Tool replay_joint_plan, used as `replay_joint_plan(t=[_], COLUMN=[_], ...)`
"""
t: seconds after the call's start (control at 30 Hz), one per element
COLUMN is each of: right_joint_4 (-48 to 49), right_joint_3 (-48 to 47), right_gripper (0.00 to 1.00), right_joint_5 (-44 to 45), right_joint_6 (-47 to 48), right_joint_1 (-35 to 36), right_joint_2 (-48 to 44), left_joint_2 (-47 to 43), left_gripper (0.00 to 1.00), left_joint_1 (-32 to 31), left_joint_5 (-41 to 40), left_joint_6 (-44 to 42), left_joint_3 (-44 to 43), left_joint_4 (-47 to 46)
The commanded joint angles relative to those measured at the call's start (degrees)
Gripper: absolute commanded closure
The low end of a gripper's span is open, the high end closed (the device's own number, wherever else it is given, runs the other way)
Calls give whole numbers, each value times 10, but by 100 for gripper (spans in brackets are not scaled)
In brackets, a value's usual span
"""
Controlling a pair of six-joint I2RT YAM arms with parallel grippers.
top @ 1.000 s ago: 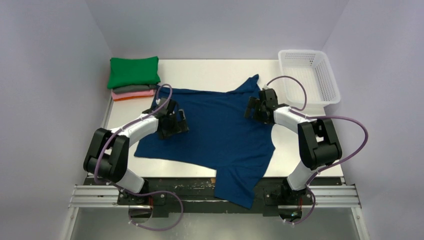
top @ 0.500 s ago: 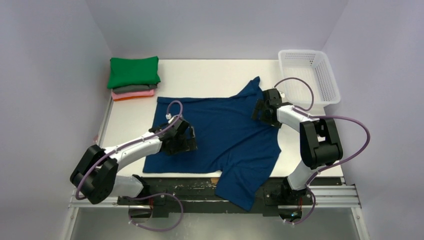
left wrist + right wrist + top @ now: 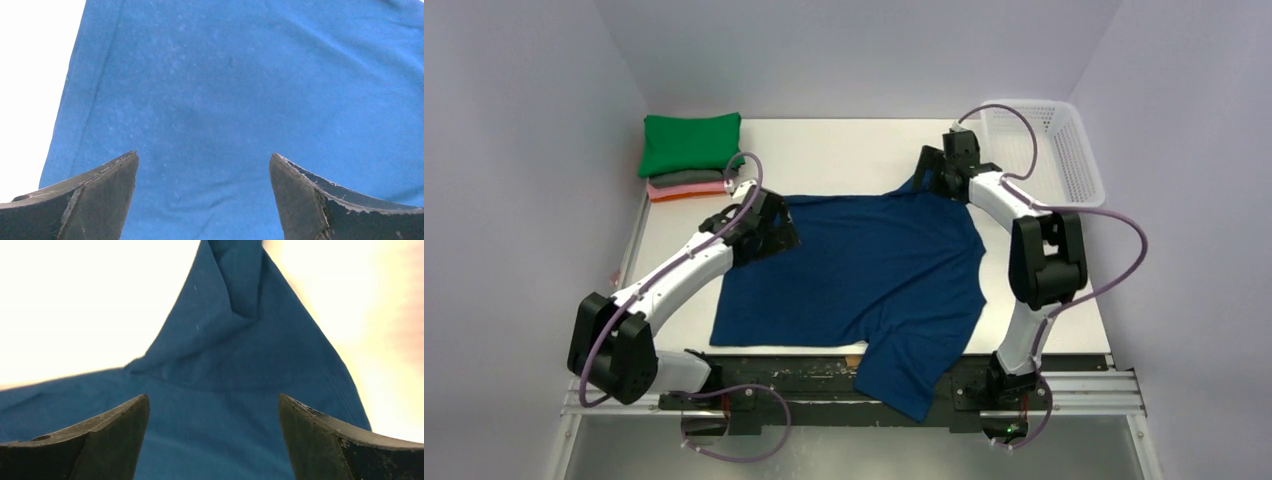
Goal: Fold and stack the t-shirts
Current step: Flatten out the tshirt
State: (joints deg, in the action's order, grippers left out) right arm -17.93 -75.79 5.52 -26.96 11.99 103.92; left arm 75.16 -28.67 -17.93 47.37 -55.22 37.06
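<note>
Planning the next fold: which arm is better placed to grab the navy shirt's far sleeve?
Right. The right gripper is open above that sleeve, centred ahead of its fingers; the left gripper is over the left edge of the navy shirt.

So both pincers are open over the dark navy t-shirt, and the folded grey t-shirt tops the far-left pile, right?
No: the top external view shows the folded green t-shirt on top; the folded grey t-shirt lies under it. The rest holds.
</note>
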Motion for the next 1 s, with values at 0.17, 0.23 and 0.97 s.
replay_joint_plan(t=[0.17, 0.23, 0.97], right_joint_4=[78, 94, 191], right_joint_3=[-124, -139, -536], right_gripper=[6, 6, 6], right_joint_5=[-74, -79, -175], right_joint_6=[-33, -38, -58], right_joint_1=[3, 3, 41], right_joint_2=[151, 171, 427], left_joint_2=[110, 127, 177], left_gripper=[0, 0, 0], left_joint_1=[55, 60, 90], left_joint_5=[53, 59, 76], left_joint_6=[-40, -41, -53], left_joint_3=[-16, -16, -22], left_joint_4=[-67, -71, -64])
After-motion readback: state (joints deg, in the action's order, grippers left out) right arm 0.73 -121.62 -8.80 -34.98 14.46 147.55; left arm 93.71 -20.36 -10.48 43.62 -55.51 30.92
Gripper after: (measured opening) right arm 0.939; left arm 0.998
